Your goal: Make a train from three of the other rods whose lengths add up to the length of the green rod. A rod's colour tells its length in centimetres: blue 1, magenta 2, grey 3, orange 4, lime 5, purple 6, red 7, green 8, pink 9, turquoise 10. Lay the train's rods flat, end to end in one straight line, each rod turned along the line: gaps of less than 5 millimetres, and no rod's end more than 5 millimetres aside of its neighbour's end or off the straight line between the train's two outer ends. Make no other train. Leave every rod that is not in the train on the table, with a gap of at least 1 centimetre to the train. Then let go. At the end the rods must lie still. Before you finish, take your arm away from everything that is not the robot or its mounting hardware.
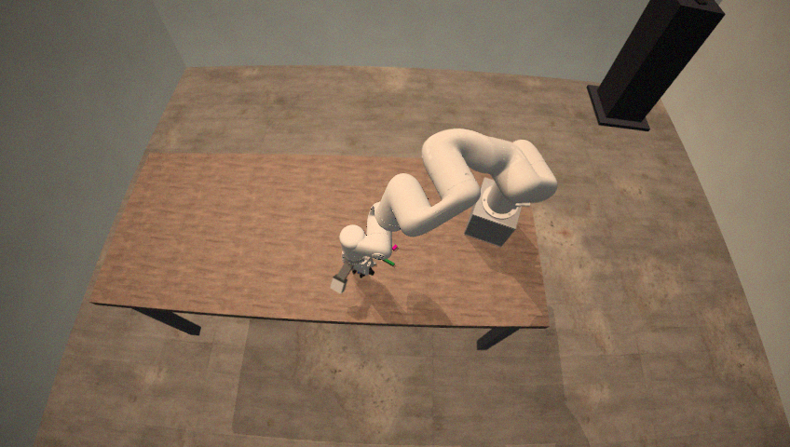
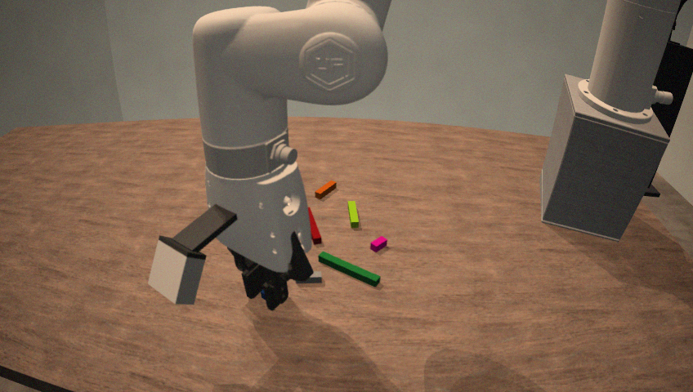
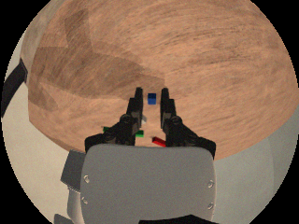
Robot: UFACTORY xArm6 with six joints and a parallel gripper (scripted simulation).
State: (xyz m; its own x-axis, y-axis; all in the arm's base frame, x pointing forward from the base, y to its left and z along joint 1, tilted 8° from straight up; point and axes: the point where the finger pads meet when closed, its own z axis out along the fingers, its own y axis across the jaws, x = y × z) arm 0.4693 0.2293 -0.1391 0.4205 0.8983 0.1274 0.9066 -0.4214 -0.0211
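My gripper (image 1: 362,273) (image 2: 261,298) (image 3: 151,96) points down, partly open, its fingers on either side of the blue rod (image 2: 262,292) (image 3: 151,99). The wrist view shows a gap on each side of that rod. The grey rod (image 2: 313,278) (image 3: 144,119) lies just right of the fingers in the exterior view, partly hidden. The green rod (image 1: 388,262) (image 2: 348,268) (image 3: 140,133) lies slantwise right of it. The magenta rod (image 1: 394,248) (image 2: 378,243), lime rod (image 2: 353,213), orange rod (image 2: 325,189) and red rod (image 2: 315,228) (image 3: 159,141) lie apart behind; the gripper body partly hides the red one.
The arm's base block (image 1: 490,225) (image 2: 602,170) stands at the table's right side. A camera block (image 1: 338,284) (image 2: 176,272) sticks out beside the gripper. The wooden table (image 1: 222,237) (image 2: 486,291) has its front edge at the bottom of the top view's table view.
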